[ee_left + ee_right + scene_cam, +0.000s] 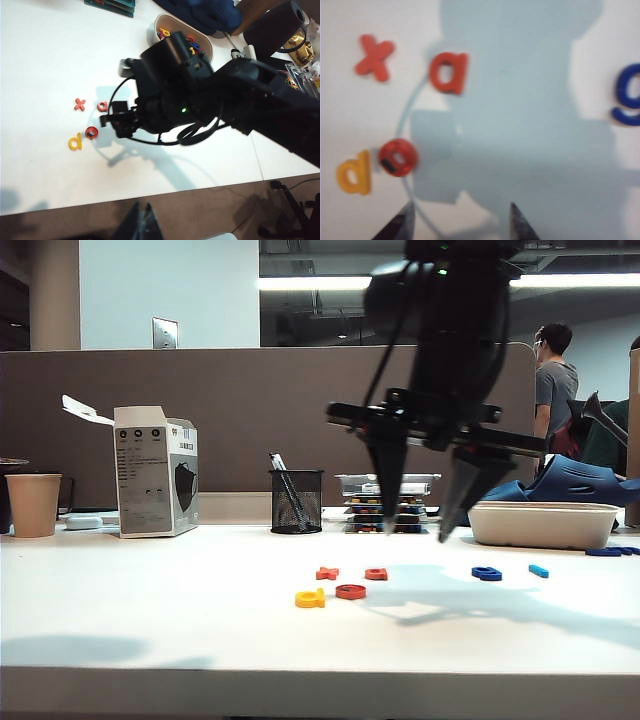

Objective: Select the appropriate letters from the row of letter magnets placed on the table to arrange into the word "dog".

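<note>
On the white table (150, 580) the yellow d (310, 598) and the red o (351, 591) lie side by side near the front. Behind them lie a red-orange x (327, 573) and a red a (376, 574). A dark blue g (487, 573) and a thin light blue bar (539, 570) lie further right. My right gripper (415, 532) hangs open and empty above the table, between the o and the g. Its wrist view shows d (355, 172), o (398, 157) and g (630, 95) beyond the fingertips (402, 220). My left gripper (143, 212) is shut, off the table's front edge.
At the back stand a paper cup (33, 503), a white carton (155, 480), a mesh pen holder (296, 500) and stacked boxes (388, 502). A white tray (543, 523) holding spare letters sits back right, beside a blue object (580, 480).
</note>
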Motion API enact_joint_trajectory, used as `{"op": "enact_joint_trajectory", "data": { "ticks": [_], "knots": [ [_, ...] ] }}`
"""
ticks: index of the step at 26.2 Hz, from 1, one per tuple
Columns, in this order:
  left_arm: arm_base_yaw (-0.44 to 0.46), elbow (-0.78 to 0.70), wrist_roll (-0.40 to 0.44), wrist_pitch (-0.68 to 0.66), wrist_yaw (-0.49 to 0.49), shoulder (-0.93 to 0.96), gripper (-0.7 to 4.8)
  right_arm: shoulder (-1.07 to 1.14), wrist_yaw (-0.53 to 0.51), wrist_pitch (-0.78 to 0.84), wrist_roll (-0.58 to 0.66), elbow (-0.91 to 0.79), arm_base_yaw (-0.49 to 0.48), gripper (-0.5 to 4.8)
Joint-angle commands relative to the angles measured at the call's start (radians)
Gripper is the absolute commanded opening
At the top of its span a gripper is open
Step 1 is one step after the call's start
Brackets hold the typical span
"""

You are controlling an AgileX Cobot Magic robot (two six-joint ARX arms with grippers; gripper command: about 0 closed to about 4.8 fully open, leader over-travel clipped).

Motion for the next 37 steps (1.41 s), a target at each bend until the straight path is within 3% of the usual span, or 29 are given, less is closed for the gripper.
{"op": "enact_joint_trajectory", "data": {
  "ticks": [1,8,13,25,28,33,37],
  "knots": [
    [0.002,0.002,0.000,0.002,-0.004,-0.002,-0.05,-0.008,0.010,-0.015,-0.030,0.005,-0.047,2.39],
    [0.002,0.002,0.000,0.002,-0.004,-0.002,-0.05,0.000,0.125,0.015,-0.061,0.005,-0.131,2.39],
    [0.002,0.003,0.000,0.002,-0.005,-0.002,-0.05,0.026,0.116,0.090,-0.087,0.006,-0.182,2.39],
    [0.002,0.003,0.000,0.002,-0.003,-0.002,-0.05,0.150,0.077,0.115,-0.113,0.005,-0.190,2.36],
    [0.002,0.003,0.000,0.002,-0.003,-0.002,-0.05,0.158,0.074,0.111,-0.113,0.005,-0.190,1.98],
    [0.002,0.002,0.000,0.002,-0.003,-0.002,-0.05,0.159,0.075,0.078,-0.113,0.005,-0.190,1.96],
    [0.002,0.003,0.000,0.002,-0.003,-0.002,-0.05,0.159,0.075,0.078,-0.113,0.005,-0.190,0.94]
  ]
}}
